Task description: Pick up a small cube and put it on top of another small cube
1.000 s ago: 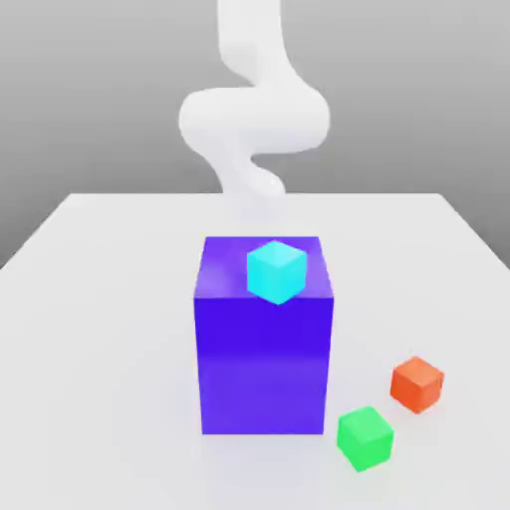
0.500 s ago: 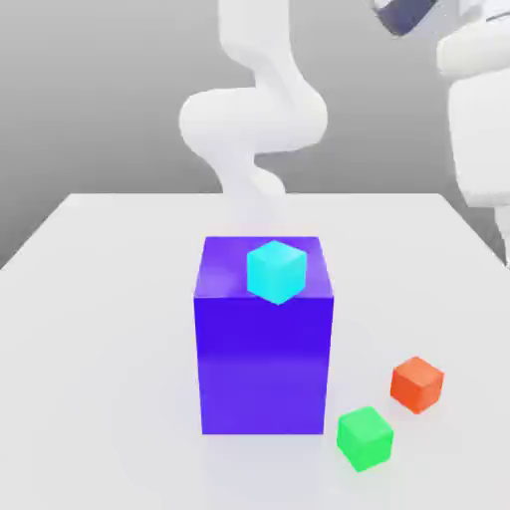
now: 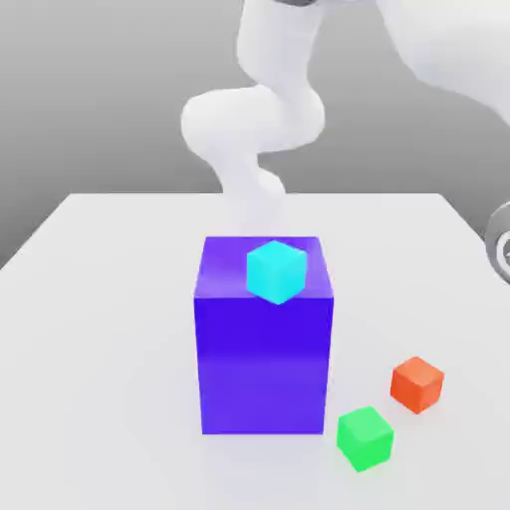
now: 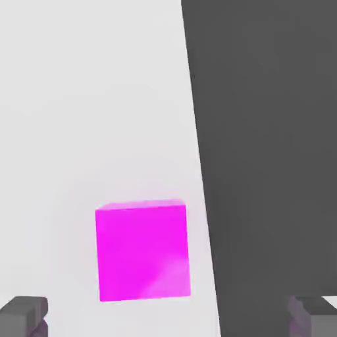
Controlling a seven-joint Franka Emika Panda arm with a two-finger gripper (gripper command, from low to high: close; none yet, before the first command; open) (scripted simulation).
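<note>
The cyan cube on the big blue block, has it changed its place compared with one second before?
No. The cyan cube sits at the same spot on top of the blue block, near its front edge.

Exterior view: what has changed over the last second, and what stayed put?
The arm swung across the top toward the exterior view's right, its far end now low at that edge. Nothing was taken hold of or let go. The cyan cube on the blue block, the red cube and green cube stayed where they were.
</note>
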